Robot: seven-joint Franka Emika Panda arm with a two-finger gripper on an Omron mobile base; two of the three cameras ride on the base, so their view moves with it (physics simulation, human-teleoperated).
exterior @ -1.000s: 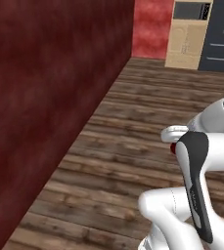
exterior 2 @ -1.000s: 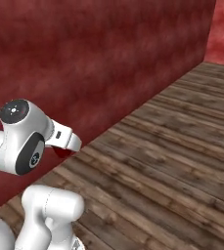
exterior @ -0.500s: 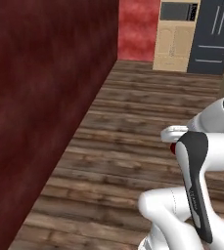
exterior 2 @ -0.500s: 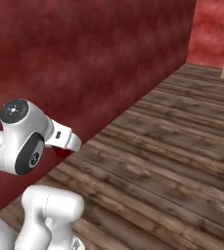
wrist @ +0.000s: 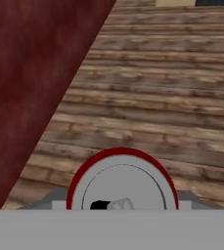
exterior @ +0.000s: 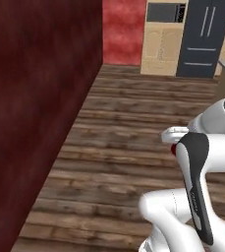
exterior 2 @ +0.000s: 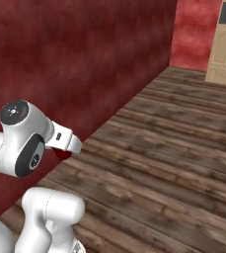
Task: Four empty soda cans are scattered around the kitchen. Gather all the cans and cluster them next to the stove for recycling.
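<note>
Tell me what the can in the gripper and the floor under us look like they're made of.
Red can: probably painted metal, judging by the glossy red rim around a flat silver top with a pull tab. Floor: looks like matte wood planks, with brown grain and dark seams.

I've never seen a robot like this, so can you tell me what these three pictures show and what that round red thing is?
It's a white robot arm on a base that can drive. Two pictures come from cameras on the base, behind the arm to its left and right. They look over a wooden floor beside a dark red wall. The third comes from a camera on the hand, looking along its tool. The round thing is a red can with a silver top, and the tool is shut on it.
</note>
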